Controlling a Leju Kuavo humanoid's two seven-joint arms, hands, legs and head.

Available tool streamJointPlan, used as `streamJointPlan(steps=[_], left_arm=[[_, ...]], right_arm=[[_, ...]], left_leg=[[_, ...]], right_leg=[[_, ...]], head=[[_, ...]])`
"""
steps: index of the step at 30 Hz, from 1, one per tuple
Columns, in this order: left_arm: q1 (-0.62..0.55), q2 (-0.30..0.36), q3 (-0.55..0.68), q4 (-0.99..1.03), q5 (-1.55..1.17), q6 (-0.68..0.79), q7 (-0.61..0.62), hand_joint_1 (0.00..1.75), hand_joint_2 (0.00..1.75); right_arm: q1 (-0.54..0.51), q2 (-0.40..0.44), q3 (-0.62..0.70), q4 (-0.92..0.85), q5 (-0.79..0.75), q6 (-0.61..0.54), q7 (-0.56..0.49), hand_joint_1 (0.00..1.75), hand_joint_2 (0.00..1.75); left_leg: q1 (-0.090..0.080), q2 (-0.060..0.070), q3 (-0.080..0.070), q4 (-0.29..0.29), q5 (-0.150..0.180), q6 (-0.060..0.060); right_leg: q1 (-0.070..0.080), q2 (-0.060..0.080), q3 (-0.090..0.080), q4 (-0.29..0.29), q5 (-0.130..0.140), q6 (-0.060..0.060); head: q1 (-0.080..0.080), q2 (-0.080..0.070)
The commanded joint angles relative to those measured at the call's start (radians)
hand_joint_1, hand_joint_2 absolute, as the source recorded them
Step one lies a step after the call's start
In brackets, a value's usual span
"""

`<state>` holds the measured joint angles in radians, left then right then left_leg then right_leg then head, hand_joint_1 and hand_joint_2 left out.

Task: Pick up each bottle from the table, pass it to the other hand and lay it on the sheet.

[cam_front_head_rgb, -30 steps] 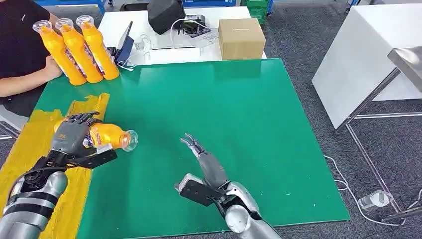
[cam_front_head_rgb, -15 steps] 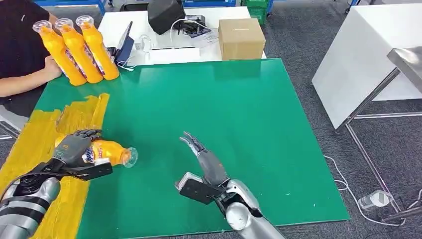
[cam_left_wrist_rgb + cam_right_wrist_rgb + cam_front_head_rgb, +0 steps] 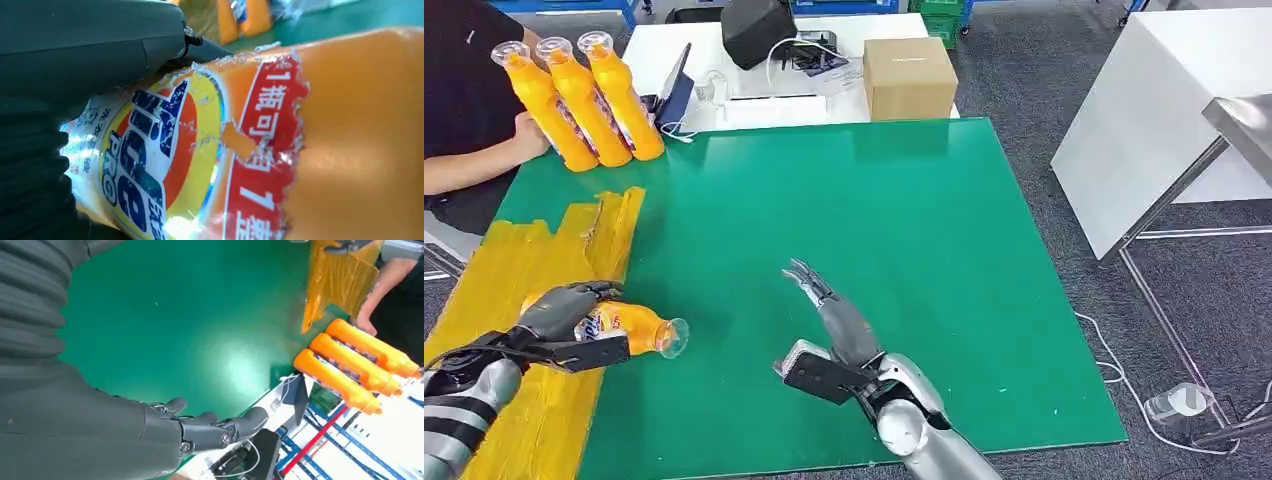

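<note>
Green table [image 3: 904, 220] under both hands: left hand [image 3: 554, 315] grips an orange bottle [image 3: 629, 328] over the yellow sheet [image 3: 494, 280], laying it down; release next; right hand [image 3: 829, 310] empty, fingers apart

Sheet [image 3: 494, 270] on table's [image 3: 904, 250] left edge, three bottles [image 3: 579, 95] behind it, box [image 3: 909, 75] beyond table

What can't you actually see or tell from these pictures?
- Head view: the left hand covers the base of the held bottle, so contact with the yellow sheet is unclear.
- Left wrist view: the bottle's cap is cut off by the frame.
- Head view: labels on the three standing bottles are too small to read.
- The person is cut off by the frame.
</note>
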<state>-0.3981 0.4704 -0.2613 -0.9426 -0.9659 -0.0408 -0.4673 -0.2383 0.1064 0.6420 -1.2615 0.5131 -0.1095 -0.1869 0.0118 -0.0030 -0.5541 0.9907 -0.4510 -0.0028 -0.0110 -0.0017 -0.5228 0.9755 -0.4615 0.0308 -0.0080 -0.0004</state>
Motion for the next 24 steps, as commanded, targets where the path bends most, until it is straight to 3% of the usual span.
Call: streamJointPlan(steps=[1, 2, 19, 22, 24], left_arm=[[-0.057, 0.017, -0.102, 0.148, 0.025, -0.030, 0.003, 0.00, 1.75], [-0.082, 0.010, -0.133, 0.180, -0.010, -0.041, 0.056, 0.00, 0.00], [-0.077, 0.023, -0.154, 0.181, 0.021, -0.021, 0.020, 0.00, 0.00], [-0.024, -0.027, -0.082, 0.120, 0.018, 0.142, 0.066, 0.00, 0.00], [0.029, -0.140, 0.052, 0.045, -0.114, 0.504, 0.173, 0.00, 0.00]], right_arm=[[-0.065, -0.014, 0.032, 0.071, -0.012, 0.006, 0.002, 0.00, 1.75], [-0.063, -0.013, 0.031, 0.072, -0.013, 0.004, 0.004, 0.00, 1.75], [-0.068, -0.014, 0.037, 0.080, -0.016, 0.005, 0.005, 0.00, 1.75], [-0.058, -0.013, 0.032, 0.070, -0.017, 0.000, 0.006, 0.00, 1.75], [-0.033, -0.012, 0.027, 0.051, -0.002, -0.012, 0.011, 0.00, 1.75]], left_leg=[[0.001, 0.002, 0.003, -0.001, 0.000, 0.001], [0.000, 0.000, 0.001, 0.000, 0.000, 0.000], [0.000, 0.000, 0.002, -0.001, 0.000, 0.000], [-0.001, 0.001, 0.003, -0.001, 0.000, 0.001], [-0.001, 0.000, 0.003, -0.002, 0.000, 0.001]], right_leg=[[0.001, 0.002, 0.003, -0.002, 0.001, -0.002], [0.000, 0.000, 0.001, 0.000, 0.000, 0.000], [0.000, 0.000, 0.002, 0.000, 0.000, -0.001], [0.000, 0.001, 0.002, -0.001, 0.000, 0.000], [0.000, 0.000, 0.003, -0.002, 0.000, 0.000]], head=[[0.000, 0.000], [0.000, 0.000], [0.000, 0.000], [0.000, 0.000], [0.000, 0.000]])
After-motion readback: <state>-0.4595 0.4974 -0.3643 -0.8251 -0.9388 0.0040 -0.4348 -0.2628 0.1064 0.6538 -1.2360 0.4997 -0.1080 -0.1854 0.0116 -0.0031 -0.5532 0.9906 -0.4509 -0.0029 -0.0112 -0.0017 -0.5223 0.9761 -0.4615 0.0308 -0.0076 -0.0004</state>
